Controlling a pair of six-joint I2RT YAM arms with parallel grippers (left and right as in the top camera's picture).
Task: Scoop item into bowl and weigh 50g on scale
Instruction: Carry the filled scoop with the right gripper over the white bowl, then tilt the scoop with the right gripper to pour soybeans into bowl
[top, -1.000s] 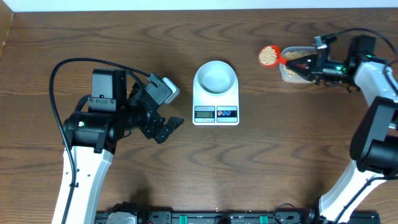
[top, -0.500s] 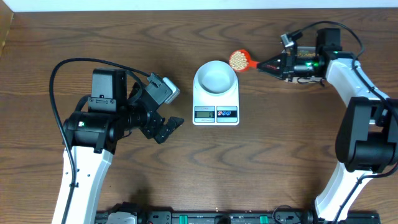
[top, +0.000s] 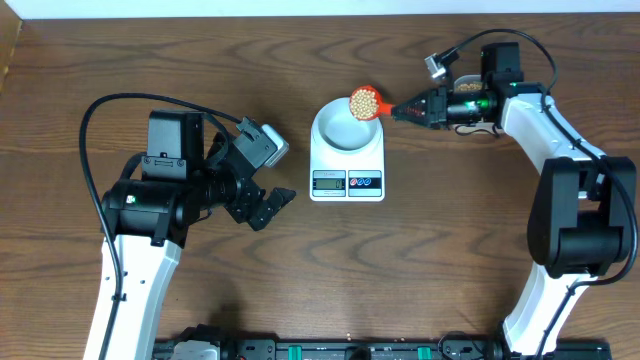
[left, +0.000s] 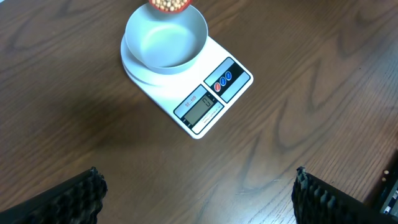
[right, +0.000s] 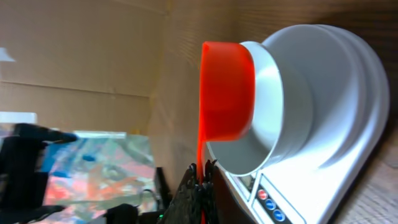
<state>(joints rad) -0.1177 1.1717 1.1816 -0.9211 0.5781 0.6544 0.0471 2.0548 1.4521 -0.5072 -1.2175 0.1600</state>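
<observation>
The pale bowl (top: 345, 124) stands empty on the white scale (top: 347, 160); both also show in the left wrist view, the bowl (left: 165, 42) on the scale (left: 198, 93). My right gripper (top: 420, 108) is shut on the handle of an orange scoop (top: 365, 101) full of tan beans (top: 364, 100), held over the bowl's right rim. In the right wrist view the scoop (right: 225, 93) is beside the bowl (right: 292, 99), with the gripper (right: 202, 180) clamping its handle. My left gripper (top: 268, 206) is open and empty, left of the scale; its fingers (left: 196, 193) show wide apart.
The right arm (top: 545, 120) reaches in from the right over the table's far side. The left arm's body (top: 165, 190) stands left of the scale. A dark rail (top: 330, 350) runs along the front edge.
My right gripper has carried the bean-filled scoop leftward from the container at far right to over the bowl's rim. The left arm has not moved.
</observation>
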